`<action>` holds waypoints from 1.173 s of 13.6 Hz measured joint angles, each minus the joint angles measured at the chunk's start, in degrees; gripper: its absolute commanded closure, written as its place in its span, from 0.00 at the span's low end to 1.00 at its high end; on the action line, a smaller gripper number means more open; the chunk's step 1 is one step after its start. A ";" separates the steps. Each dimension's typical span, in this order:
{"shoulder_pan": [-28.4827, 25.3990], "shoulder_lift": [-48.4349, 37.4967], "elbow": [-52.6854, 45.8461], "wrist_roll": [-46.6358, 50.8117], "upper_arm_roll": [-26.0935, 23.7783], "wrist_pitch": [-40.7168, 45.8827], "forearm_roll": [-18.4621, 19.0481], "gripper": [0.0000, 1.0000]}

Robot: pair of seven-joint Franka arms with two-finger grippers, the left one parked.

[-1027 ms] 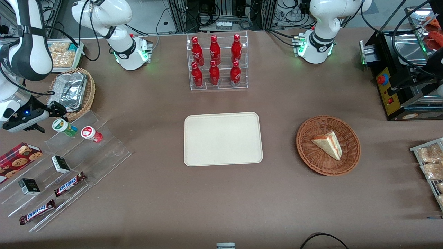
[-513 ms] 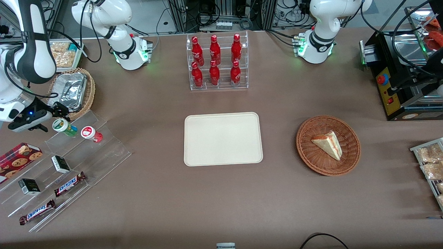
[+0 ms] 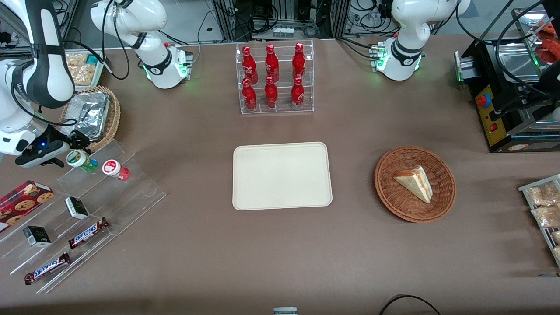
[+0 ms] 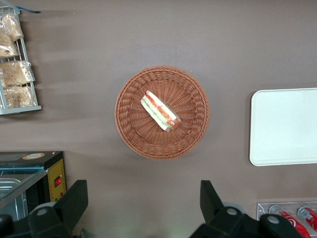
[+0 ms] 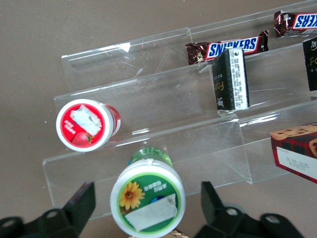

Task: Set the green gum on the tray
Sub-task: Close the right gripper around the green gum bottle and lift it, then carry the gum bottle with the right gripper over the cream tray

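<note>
On the clear stepped rack [image 3: 105, 188], the green gum [image 3: 81, 160] is seen, well apart from the tray [image 3: 281, 176]. The gripper [image 5: 146, 210] is held spread around its lid, not touching.

Right arm bent low, pincer [image 3: 72, 146] fingers [image 5: 74, 203] spread wide apart, holding nothing

A wide brown surface [image 3: 183, 245] is seen under even light; at the upper edge of the frame, metal racks with cables [image 3: 284, 19] are placed.
</note>
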State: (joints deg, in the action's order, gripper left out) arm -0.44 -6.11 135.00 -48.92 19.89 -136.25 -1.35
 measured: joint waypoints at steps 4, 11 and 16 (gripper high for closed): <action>-0.21 0.21 -0.06 -0.78 -0.04 -0.53 0.00 1.00; -4.13 -0.50 -13.97 0.88 -0.31 17.31 -0.04 1.00; -14.03 -0.64 -24.72 14.53 -0.57 31.02 -0.06 1.00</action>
State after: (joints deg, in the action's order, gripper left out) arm -14.47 -6.75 110.28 -34.39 19.32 -105.24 -1.41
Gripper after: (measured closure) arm 0.410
